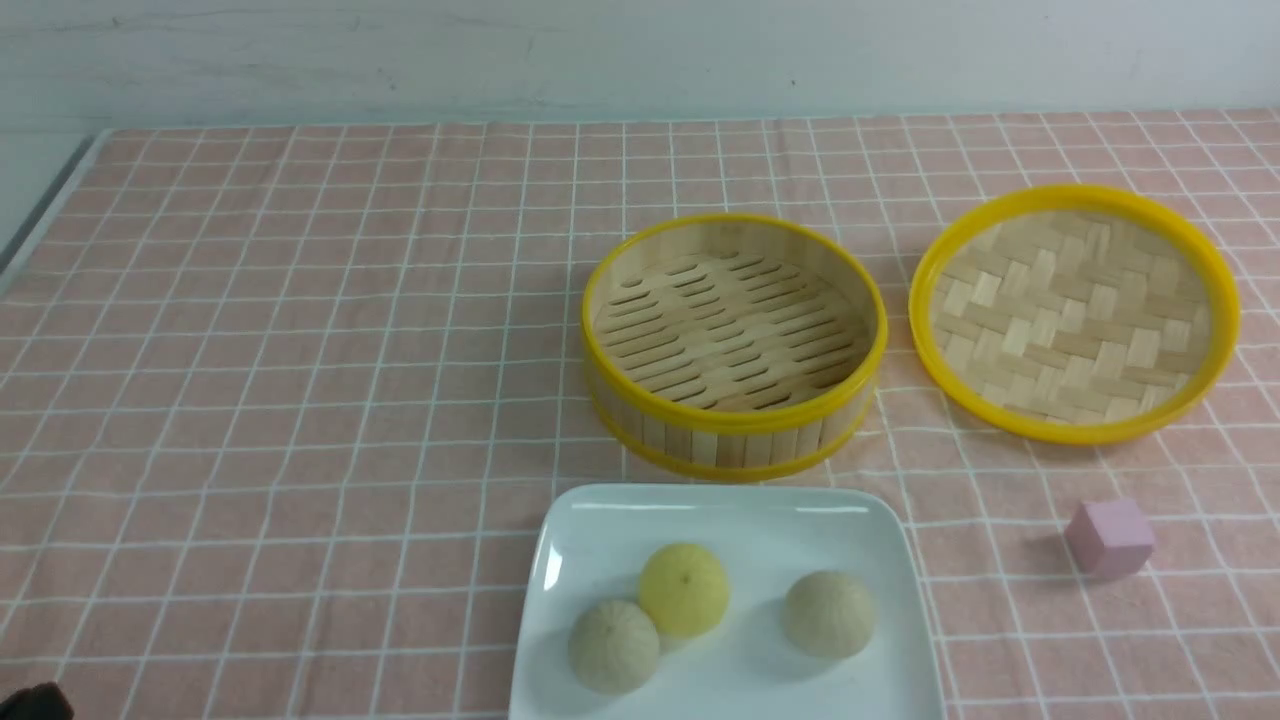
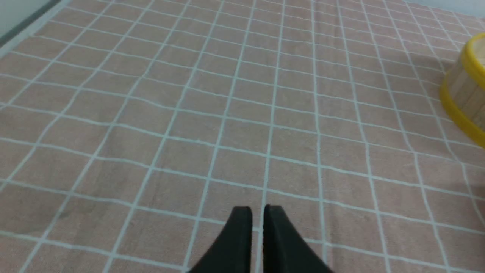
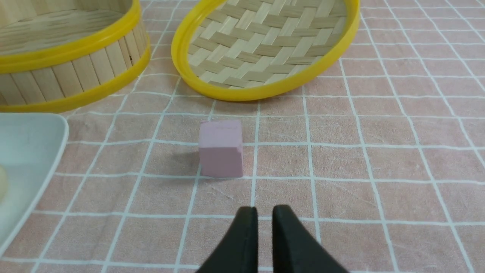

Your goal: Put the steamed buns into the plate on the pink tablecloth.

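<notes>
Pincer fingers on your left stood slightly parted, as did your right pincer, both holding nothing. At the front view's bottom centre, you had the three steamed buns on the white plate, below the bamboo steamer; the pink tablecloth lay beneath.

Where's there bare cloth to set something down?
Biggest patch: left of the steamer and plate, out to the table's left edge. Smaller: cloth between cube and plate. Crowded: steamer sits right behind the plate, lid close on its right.
</notes>
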`<act>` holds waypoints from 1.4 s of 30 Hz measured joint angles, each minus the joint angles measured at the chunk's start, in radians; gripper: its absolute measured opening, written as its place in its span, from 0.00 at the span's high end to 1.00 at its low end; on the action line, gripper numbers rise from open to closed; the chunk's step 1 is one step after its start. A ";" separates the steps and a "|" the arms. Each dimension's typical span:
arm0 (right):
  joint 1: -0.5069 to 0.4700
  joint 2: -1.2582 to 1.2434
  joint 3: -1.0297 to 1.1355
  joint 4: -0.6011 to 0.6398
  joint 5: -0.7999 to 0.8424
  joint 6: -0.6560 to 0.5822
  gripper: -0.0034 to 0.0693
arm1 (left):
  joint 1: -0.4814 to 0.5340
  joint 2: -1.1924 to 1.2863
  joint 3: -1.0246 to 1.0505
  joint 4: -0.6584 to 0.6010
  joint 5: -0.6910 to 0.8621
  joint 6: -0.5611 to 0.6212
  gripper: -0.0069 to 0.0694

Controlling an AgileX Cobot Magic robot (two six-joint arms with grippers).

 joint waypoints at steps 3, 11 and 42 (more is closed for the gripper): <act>0.000 0.000 0.000 0.000 0.000 0.000 0.83 | 0.011 -0.039 0.026 0.001 0.001 0.016 0.80; 0.000 0.000 0.000 0.000 0.000 0.000 0.82 | 0.012 -0.045 0.026 0.000 0.017 0.032 0.79; 0.000 0.000 0.000 0.000 0.000 0.000 0.77 | 0.012 -0.045 0.026 0.023 0.018 0.032 0.77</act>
